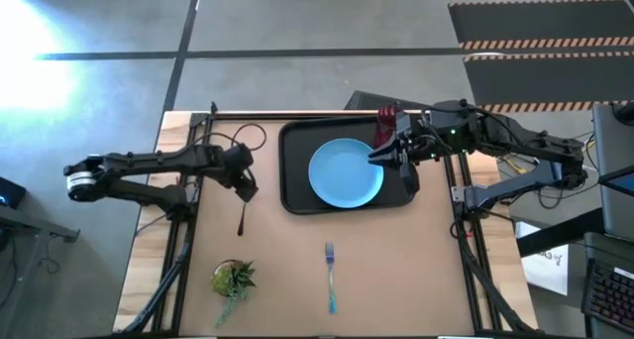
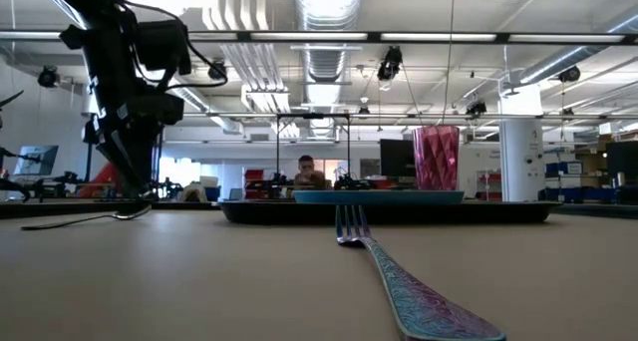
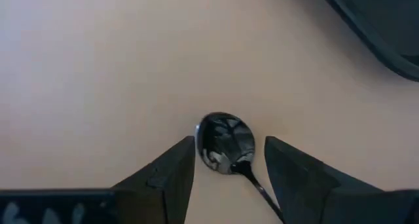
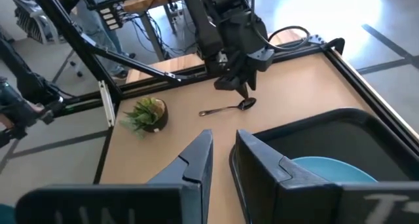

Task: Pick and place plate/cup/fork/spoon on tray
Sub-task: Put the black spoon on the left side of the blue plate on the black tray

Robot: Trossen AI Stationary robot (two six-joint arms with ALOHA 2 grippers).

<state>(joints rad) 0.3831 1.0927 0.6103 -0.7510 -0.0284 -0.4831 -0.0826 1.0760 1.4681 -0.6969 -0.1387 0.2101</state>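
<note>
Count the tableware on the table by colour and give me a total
Light blue: 2, the plate and the fork
Dark red: 1, the cup
Dark metal: 1, the spoon
Black: 1, the tray
Total: 5

We observe a grey concrete floor marked with dark lines and a hazard-striped mat. Ceiling ducts, pipes and bright lights span the open workshop.
</note>
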